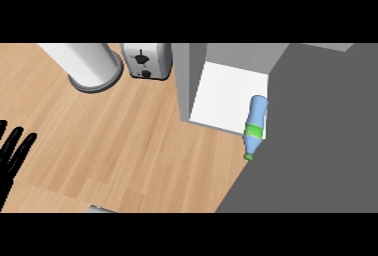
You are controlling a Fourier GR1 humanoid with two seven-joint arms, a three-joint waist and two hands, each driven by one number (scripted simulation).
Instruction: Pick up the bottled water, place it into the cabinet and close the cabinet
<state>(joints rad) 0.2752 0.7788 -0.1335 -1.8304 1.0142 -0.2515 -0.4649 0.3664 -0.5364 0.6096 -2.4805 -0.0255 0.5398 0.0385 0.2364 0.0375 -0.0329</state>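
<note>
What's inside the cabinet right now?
The bottled water lies on the cabinet floor at its right edge, cap outward. The grey door covers whatever lies further right.

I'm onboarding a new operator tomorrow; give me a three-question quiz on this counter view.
1. True or false: the bottled water stands upright in the middle of the wooden counter.
2. Which hand shows in the view, and where?
3. Multiple choice: what sits on the counter right beside the cabinet's left wall? A) a toaster B) a plate C) a pan

Key
1. False: it lies on its side at the cabinet's white floor edge, green cap pointing toward the viewer, against the grey door.
2. The left hand, open, fingers up, at the left edge. The right hand is out of view.
3. A, the toaster, next to a white cylinder.
</note>
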